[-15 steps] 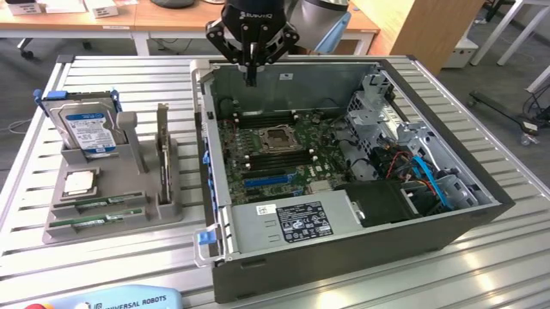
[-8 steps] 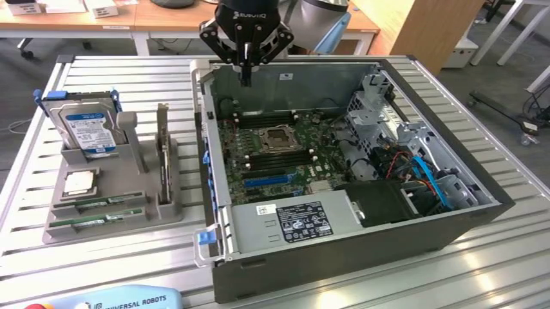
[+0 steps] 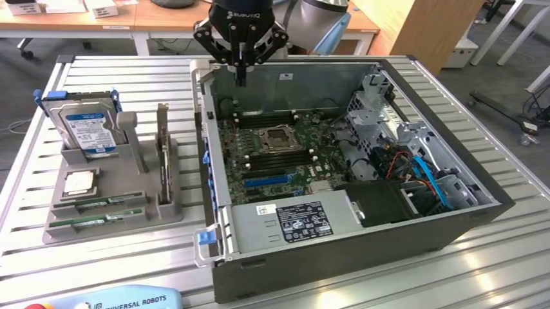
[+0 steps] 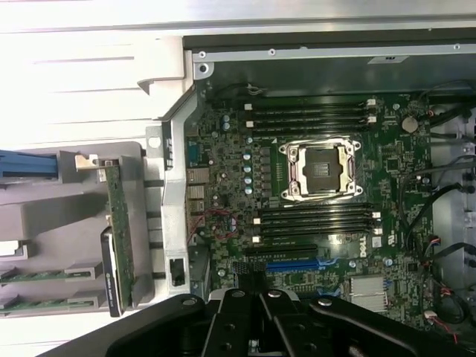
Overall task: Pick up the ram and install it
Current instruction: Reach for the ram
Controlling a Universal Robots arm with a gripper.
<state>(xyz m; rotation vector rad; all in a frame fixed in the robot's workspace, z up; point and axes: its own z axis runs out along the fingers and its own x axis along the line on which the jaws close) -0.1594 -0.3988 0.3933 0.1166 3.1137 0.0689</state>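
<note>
Hovering over the open computer case (image 3: pixel 344 257), near the exterior view's left wall: end effector (image 3: pixel 241 78), fingers pressed together on nothing.

Progress: nothing done as far as shows. No ram is lifted and the board's memory slots look bare.

Holder (image 3: pixel 112 230) on the worktop (image 3: pixel 129 77), beside the case:
- ram (image 3: pixel 163 151), two flat sticks (image 3: pixel 96 206)
- expansion card, one, on edge
- hard drive (image 3: pixel 86 125), one
- processor chip (image 3: pixel 79 183), one

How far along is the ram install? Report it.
Done: nothing; the board's memory slots are empty. In hand: nothing; the gripper hangs shut and empty above the open case. Left: the whole job; the ram lies in the gray holder beside the case.
</note>
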